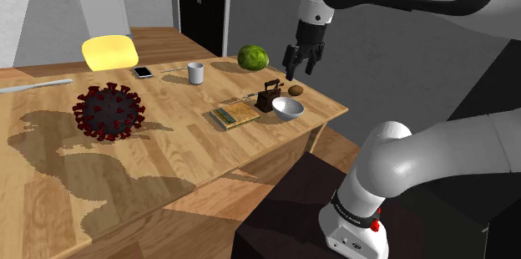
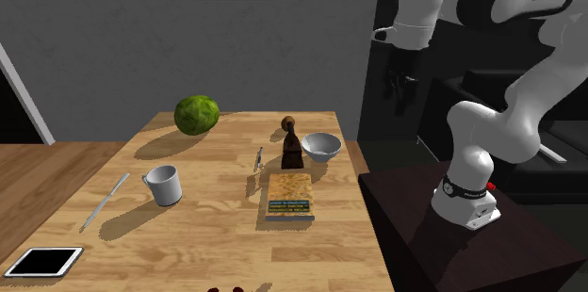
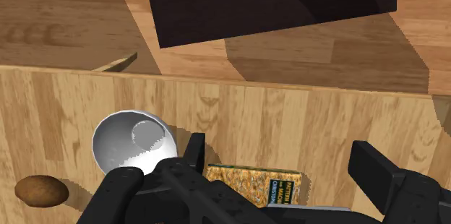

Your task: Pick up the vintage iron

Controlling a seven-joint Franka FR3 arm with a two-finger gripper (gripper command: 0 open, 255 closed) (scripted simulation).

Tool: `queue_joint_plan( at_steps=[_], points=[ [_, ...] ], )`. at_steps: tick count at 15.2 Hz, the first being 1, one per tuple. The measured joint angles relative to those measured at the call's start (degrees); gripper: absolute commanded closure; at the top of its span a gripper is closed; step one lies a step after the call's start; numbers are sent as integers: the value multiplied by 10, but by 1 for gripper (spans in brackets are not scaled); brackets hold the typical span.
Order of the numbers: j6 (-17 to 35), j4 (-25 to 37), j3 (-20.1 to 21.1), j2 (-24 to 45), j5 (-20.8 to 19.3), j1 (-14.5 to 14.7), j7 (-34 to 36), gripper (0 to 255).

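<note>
- We see the all-black two-finger gripper (image 1: 300, 68) hanging in the air, its 2 fingers spread apart and grasping nothing.
- The wrist view gives us a brown oval lump (image 3: 41, 191) near the round grey bowl (image 3: 134, 139). The shoulder view gives us a red spiky ball (image 1: 108, 112), and the second exterior view a flat white-rimmed tablet (image 2: 42, 262).
- The dark upright vintage iron with a knobbed handle (image 2: 292, 144) stands on the light wooden table (image 2: 207, 243). It is below the gripper and well apart from it, toward the second exterior view's left.
- The bowl sits just beside the iron, on the gripper's side.
- A yellow-covered book (image 2: 289, 196) lies just beside the iron. A white mug (image 2: 165, 185) and a green cabbage-like ball (image 2: 197, 114) stand farther off.
</note>
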Motion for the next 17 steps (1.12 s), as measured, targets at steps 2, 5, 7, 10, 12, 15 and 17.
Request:
queue_joint_plan(
  at_steps=[2,5,7,10,12,15,17],
  points=[
    [5,4,0,11,0,-3,7,0],
    [38,22,0,71,1,-18,44,0],
    [54,44,-2,115,1,-30,70,0],
    [78,86,-7,191,2,-47,109,0],
    [91,113,-13,239,2,-58,133,0],
    [109,155,-25,309,3,-74,166,0],
    [114,186,-31,352,5,-83,191,0]
  ],
)
